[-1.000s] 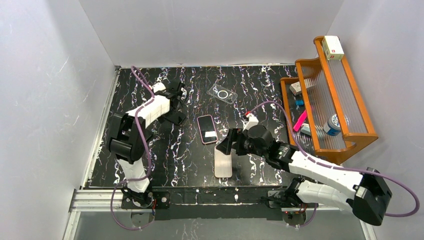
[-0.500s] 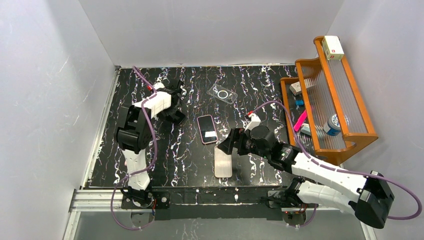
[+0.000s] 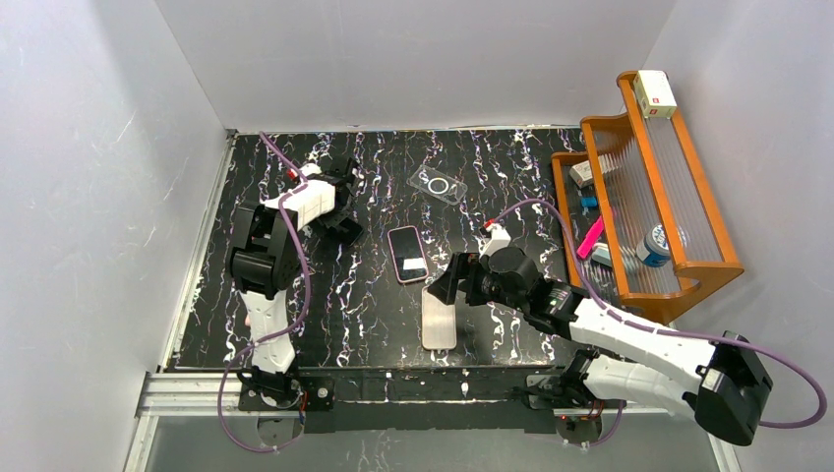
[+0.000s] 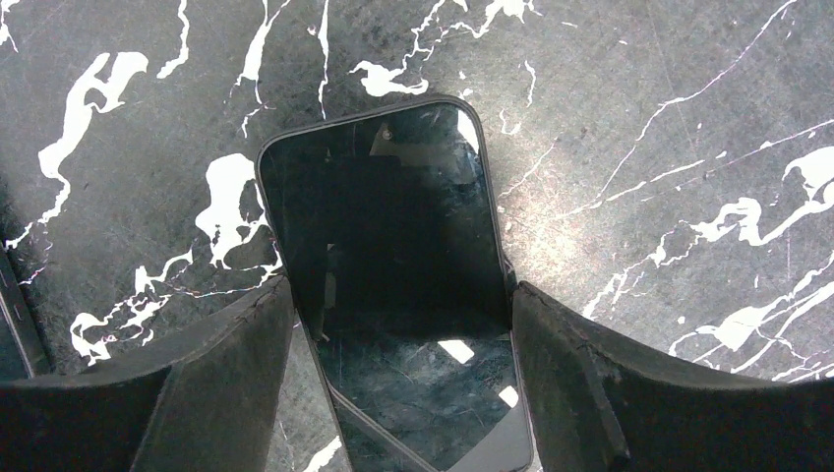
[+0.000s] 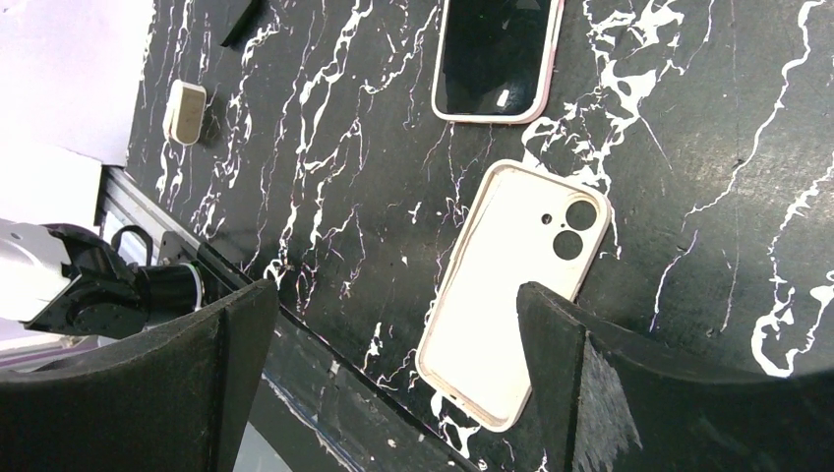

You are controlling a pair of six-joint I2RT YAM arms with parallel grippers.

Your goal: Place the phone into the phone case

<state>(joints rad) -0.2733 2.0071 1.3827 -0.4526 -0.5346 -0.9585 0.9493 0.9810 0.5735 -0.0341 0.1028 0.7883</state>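
A bare black phone (image 4: 384,216) lies flat on the marbled table at the back left. My left gripper (image 4: 400,295) (image 3: 337,208) straddles it, and both pads touch its long edges. An empty beige phone case (image 3: 439,317) (image 5: 511,285) lies inside-up near the front edge. My right gripper (image 5: 393,305) (image 3: 445,283) hovers open over the case's far end with nothing between its fingers; the case shows beside its right finger (image 5: 590,383).
A second phone in a pink case (image 3: 406,254) (image 5: 497,59) lies mid-table, and a clear case (image 3: 438,184) lies further back. A wooden rack (image 3: 688,226) holding small items stands at the right. A small white object (image 5: 184,111) sits near the left side.
My left arm has moved down while its fingers narrowed onto the black phone's edges. The right arm has barely moved and stays open.
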